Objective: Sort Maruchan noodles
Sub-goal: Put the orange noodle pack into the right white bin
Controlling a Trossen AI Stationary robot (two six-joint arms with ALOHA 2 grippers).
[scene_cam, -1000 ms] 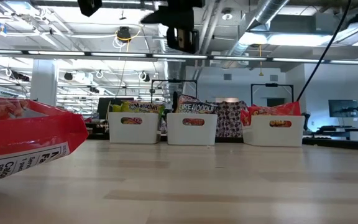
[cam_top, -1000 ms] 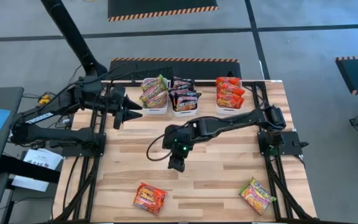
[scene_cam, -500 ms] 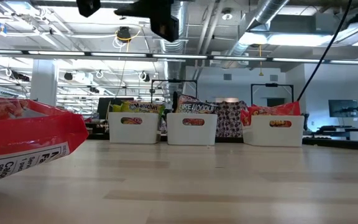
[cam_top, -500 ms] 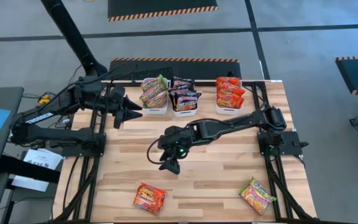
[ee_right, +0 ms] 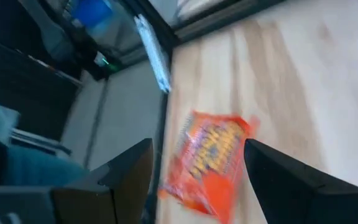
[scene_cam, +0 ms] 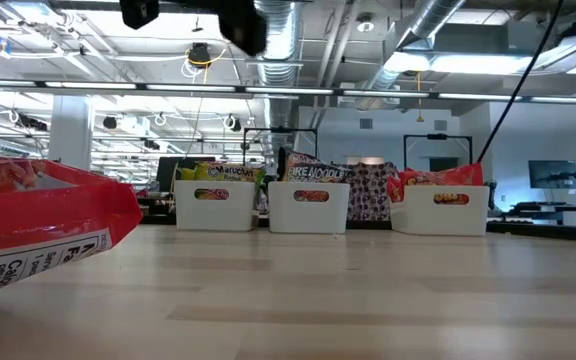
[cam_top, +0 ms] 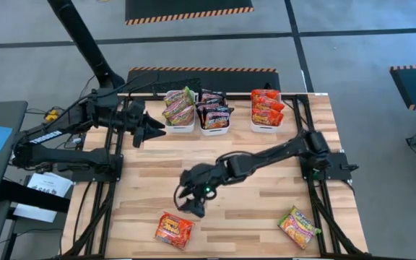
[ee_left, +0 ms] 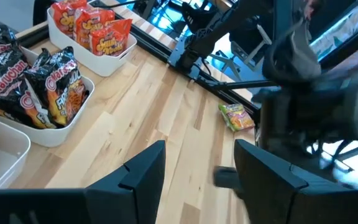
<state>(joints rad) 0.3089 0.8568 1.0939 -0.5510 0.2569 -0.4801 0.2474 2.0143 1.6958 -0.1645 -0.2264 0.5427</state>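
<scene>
Sorting nearly complete. Three white trays at the table's far edge hold green-yellow, dark and red Maruchan noodles. Two remain loose: red packet and green-yellow packet. Right claw, spread wide, empty, hangs near the red packet; left claw, open, waits beside the trays.

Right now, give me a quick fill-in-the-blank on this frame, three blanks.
1. The right gripper, fingers open, hovers near the ___ packet at the table's front.
2. The number of white trays along the back edge is ___.
3. The left gripper waits beside the ___-most tray.

Missing: red; three; left
</scene>
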